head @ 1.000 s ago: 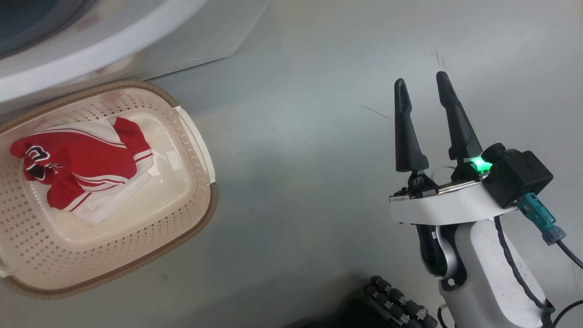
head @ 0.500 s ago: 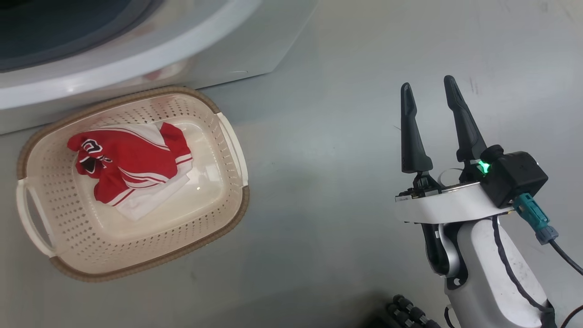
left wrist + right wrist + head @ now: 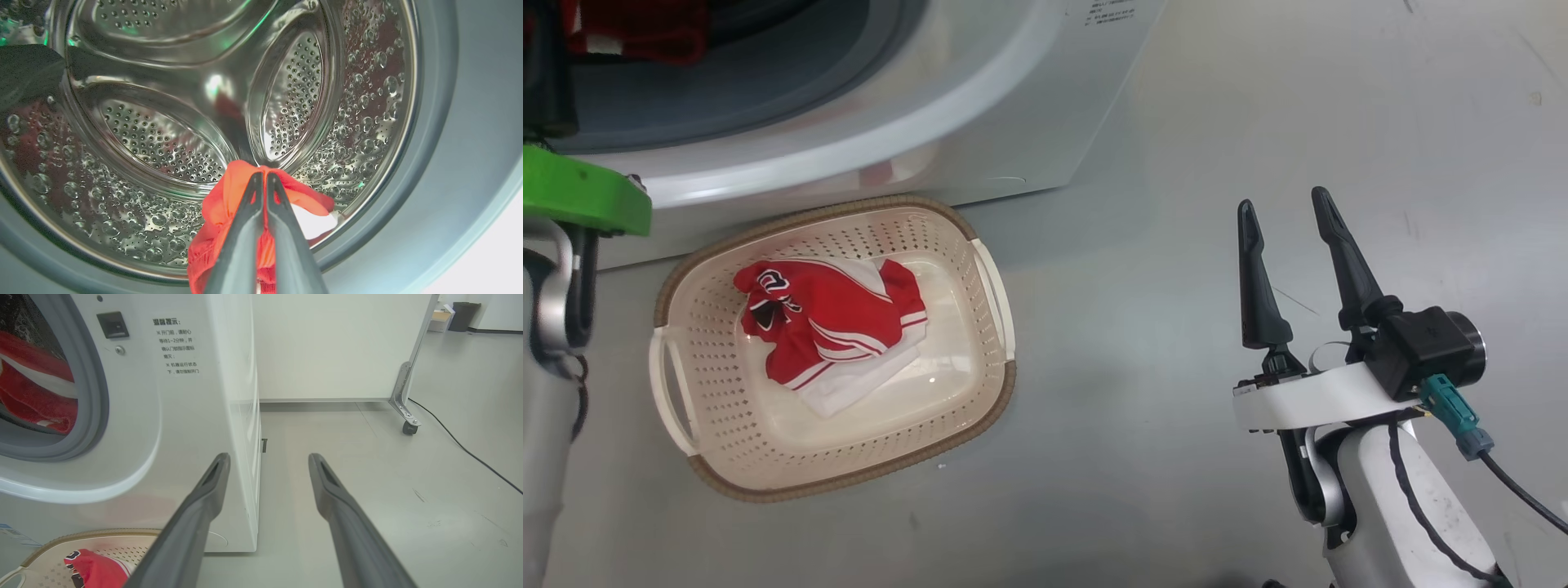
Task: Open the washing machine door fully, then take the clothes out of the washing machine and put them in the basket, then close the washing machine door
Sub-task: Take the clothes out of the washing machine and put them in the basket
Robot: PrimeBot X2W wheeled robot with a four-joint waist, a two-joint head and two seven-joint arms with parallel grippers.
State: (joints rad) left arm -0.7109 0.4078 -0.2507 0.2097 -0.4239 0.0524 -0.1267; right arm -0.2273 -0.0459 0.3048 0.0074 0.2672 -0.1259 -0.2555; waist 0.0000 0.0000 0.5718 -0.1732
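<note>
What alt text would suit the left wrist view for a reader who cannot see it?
The left pincer, shut, pinches a red garment with a white patch near the front rim of a washing machine's shiny steel drum. The dimpled, perforated drum curves away behind, framed by a grey rubber ring.

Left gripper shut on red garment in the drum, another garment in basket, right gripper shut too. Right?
No: the right gripper is open, fingers apart, as the right wrist view shows. The rest holds: left gripper shut on the red garment in the drum, another garment in the basket.
</note>
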